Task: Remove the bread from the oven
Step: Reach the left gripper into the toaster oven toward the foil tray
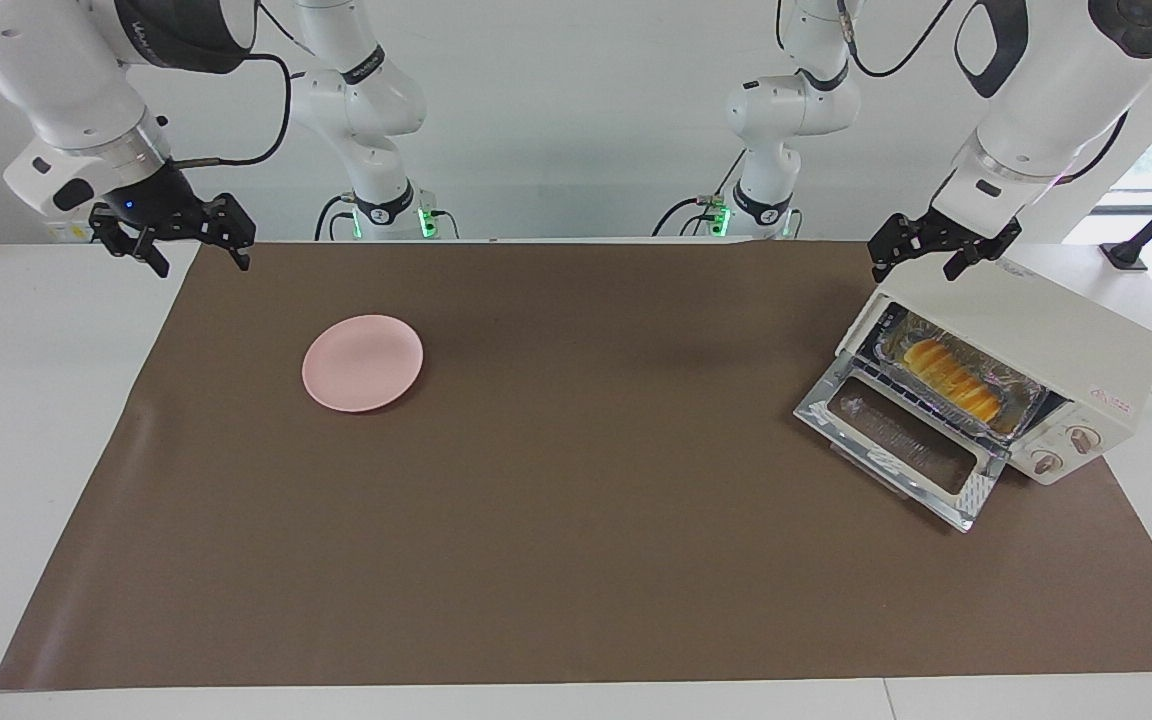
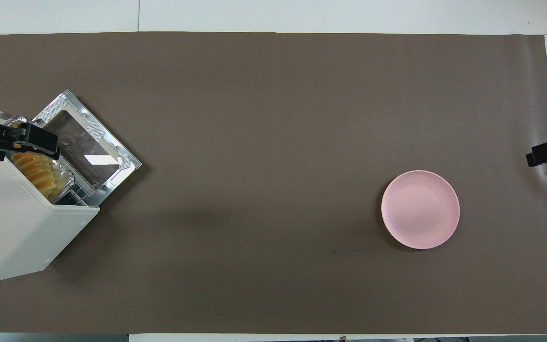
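Note:
The cream-white oven (image 1: pixel 1056 345) stands at the left arm's end of the table with its glass door (image 1: pixel 901 445) dropped open. The golden ridged bread (image 1: pixel 951 378) lies inside in a silver foil tray on the rack. It also shows in the overhead view (image 2: pixel 36 173), as does the oven (image 2: pixel 22 228). My left gripper (image 1: pixel 918 270) is open and empty, up in the air over the oven's top front corner; in the overhead view (image 2: pixel 31 142) it covers part of the oven's mouth. My right gripper (image 1: pixel 202 265) is open and empty, and waits over the mat's edge at the right arm's end.
A pink plate (image 1: pixel 363 362) lies on the brown mat (image 1: pixel 576 520) toward the right arm's end; it also shows in the overhead view (image 2: pixel 420 209). The oven's two knobs (image 1: pixel 1066 450) sit beside the opening. A cable runs from the oven off the table.

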You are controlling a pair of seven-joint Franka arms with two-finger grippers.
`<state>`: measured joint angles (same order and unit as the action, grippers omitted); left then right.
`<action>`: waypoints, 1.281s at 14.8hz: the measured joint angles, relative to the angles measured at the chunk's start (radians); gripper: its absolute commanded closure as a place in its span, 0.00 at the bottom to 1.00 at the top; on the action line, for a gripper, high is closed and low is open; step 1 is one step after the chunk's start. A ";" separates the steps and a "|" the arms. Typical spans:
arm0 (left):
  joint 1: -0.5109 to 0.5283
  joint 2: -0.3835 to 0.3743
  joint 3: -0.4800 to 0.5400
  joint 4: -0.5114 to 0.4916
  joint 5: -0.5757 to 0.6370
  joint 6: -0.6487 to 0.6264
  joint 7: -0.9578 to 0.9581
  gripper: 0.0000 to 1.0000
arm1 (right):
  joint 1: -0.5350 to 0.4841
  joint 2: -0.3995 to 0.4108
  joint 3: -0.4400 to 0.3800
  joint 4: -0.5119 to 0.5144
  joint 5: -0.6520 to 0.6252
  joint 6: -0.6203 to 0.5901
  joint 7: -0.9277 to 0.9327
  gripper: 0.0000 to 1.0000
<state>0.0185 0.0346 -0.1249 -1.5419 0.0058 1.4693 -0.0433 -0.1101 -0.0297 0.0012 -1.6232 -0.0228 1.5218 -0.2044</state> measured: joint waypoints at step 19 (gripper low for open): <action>-0.088 0.376 0.072 0.392 0.016 -0.014 -0.388 0.00 | 0.000 0.000 0.000 0.000 0.000 0.000 0.000 0.00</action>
<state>-0.0696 0.4108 -0.0526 -1.1497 0.0222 1.4557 -0.4316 -0.1101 -0.0297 0.0012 -1.6232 -0.0228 1.5218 -0.2044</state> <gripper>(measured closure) 0.000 0.000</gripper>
